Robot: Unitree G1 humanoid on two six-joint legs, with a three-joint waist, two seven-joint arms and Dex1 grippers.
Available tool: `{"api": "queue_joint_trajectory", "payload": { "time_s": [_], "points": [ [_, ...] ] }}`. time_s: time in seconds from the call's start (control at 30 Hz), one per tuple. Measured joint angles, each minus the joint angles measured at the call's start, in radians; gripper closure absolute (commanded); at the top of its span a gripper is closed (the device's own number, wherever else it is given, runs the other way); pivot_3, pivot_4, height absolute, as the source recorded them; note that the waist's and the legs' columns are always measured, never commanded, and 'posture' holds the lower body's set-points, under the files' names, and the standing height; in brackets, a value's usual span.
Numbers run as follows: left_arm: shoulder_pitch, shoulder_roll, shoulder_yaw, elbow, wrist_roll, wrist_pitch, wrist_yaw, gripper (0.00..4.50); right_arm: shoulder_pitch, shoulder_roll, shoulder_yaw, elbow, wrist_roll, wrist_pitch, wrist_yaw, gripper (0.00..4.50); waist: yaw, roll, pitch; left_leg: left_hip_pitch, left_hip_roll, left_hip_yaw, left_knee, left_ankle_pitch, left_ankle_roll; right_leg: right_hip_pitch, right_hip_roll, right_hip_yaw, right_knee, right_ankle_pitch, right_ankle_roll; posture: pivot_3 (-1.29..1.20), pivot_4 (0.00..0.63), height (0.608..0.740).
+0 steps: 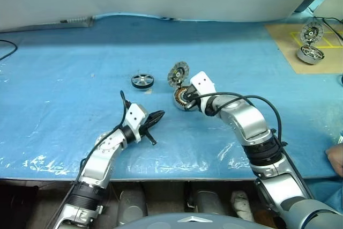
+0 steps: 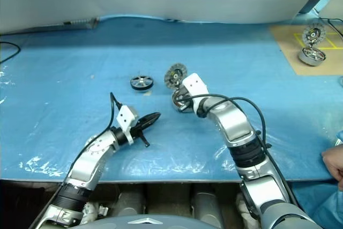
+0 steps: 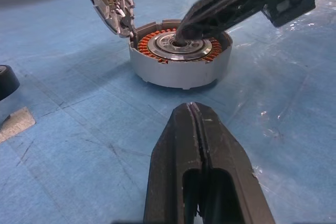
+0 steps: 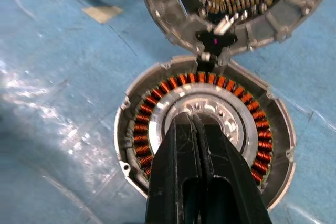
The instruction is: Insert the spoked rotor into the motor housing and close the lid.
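Right now the right gripper (image 3: 181,38) has its two black fingers pressed together, holding nothing, with the tips poked down into the centre of the motor housing (image 4: 205,129), on or just over the shiny hub inside the ring of copper windings. Just beyond those tips the lid (image 4: 231,9) stands swung up on its hinge at the housing's far edge, so the cup is open and bare of any rotor. The spoked rotor (image 1: 142,80) lies flat on the blue table cover (image 1: 64,79), off to the left of the right gripper and past the tip of the left gripper (image 3: 197,129), apart from both. The left gripper is also closed and empty, hovering low over the cover and pointing toward the housing, which sits ahead of it. Judging from this, insertion has not begun, and the trouble lies in where the right fingers sit. A sideways drag on withdrawal could scrape the windings or shove the light housing across the slick cover. Lifting toward the hinge could knock the lid shut over an empty cup. One gripper must also open before the thin rotor can be picked up, and a pinch on its rim may let it slip or tip.
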Motion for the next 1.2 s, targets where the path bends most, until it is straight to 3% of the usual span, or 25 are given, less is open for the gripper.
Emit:
{"api": "queue_joint_trajectory", "payload": {
  "time_s": [0.17,0.43,0.83,1.17,1.2],
  "points": [
    [-0.007,0.008,0.002,0.0,0.001,0.01,0.01,4.47,0.016,-0.057,-0.056,-0.071,0.03,-0.01,0.034,4.5,0.002,0.0,0.0,0.0,0.0,0.0,0.001,0.0,0.0,0.0,0.0,0.0,0.0,0.0,0.0,0.0,0.15,0.74],
    [-0.058,0.044,0.033,0.0,0.03,0.119,0.094,4.47,0.086,-0.079,-0.019,-0.094,0.031,-0.014,0.045,4.5,-0.003,0.0,0.0,0.0,0.001,0.0,0.0,0.0,0.0,0.0,0.001,0.0,0.0,0.0,0.0,0.0,0.15,0.74],
    [-0.283,0.095,0.158,0.141,-0.012,0.216,0.132,4.47,0.174,-0.074,0.015,-0.139,0.041,-0.121,0.075,4.5,0.002,0.0,0.0,0.0,0.0,-0.001,0.002,0.0,0.0,0.0,0.001,0.0,0.001,0.0,0.0,0.0,0.15,0.74],
    [-0.548,0.126,0.13,0.527,0.069,0.132,0.112,1.16,0.186,-0.072,0.017,-0.139,0.038,-0.144,0.069,4.5,0.004,0.0,0.0,-0.001,0.0,-0.001,0.001,0.0,0.0,0.0,0.001,0.0,0.0,0.001,0.001,0.0,0.15,0.74],
    [-0.57,0.124,0.119,0.573,0.085,0.113,0.114,1.16,0.189,-0.072,0.017,-0.14,0.038,-0.144,0.066,4.5,0.004,0.0,0.0,-0.001,-0.001,-0.001,0.001,0.0,0.0,0.0,0.001,0.0,0.0,0.001,0.001,0.0,0.15,0.74]
  ]
}}
